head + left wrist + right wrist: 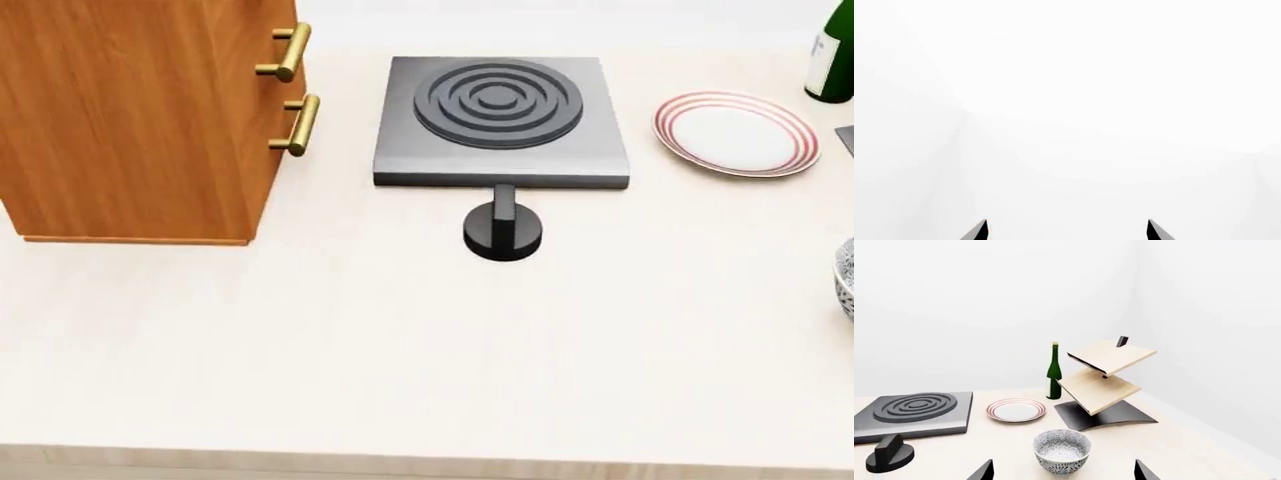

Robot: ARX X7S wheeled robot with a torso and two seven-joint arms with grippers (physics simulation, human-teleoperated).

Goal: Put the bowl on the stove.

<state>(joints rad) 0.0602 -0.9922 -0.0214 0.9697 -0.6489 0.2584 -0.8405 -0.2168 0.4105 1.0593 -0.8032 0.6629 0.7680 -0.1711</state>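
Both grippers open, bowl apart from the stove on a pale wooden counter.

Our right gripper (pixel 1064 472) has its fingertips spread wide, with the bowl (pixel 1063 450) standing upright just beyond them; our left gripper (pixel 1067 231) is also spread and faces only white wall. From the head view we see the stove (pixel 501 120) at the back of the light counter (pixel 400 360), its black knob (pixel 503 231) just in front, a wooden cabinet (pixel 134 110) with brass handles on the left, and a red-ringed plate (pixel 735 133) on the right. Near the plate stand a green bottle (pixel 1054 372) and a tilted two-shelf wooden rack (pixel 1104 385). White walls close the room.
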